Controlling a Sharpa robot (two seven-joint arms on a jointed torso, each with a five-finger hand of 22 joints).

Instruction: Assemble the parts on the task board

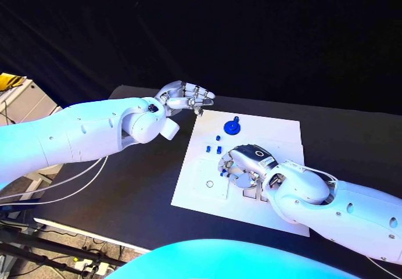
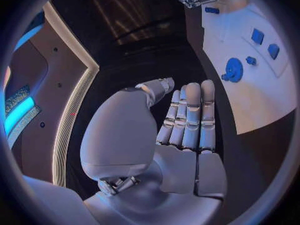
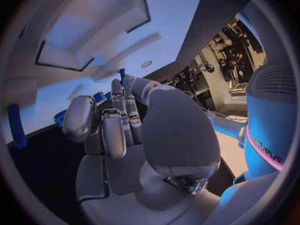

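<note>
On the desk (image 1: 134, 192): the white task board (image 1: 276, 131) lies in the middle.
Left robot hand (image 1: 186, 96): mine, off the board's far left corner, fingers straight and side by side, holding nothing.
Right robot hand (image 1: 244, 165): mine, low over the board's middle, fingers curled downward; whether it grips a part, I cannot tell.
Blue round part (image 1: 231, 126): on the board's far half, between my two hands.
Small blue parts (image 1: 214, 149): just beside my right fingers.
</note>
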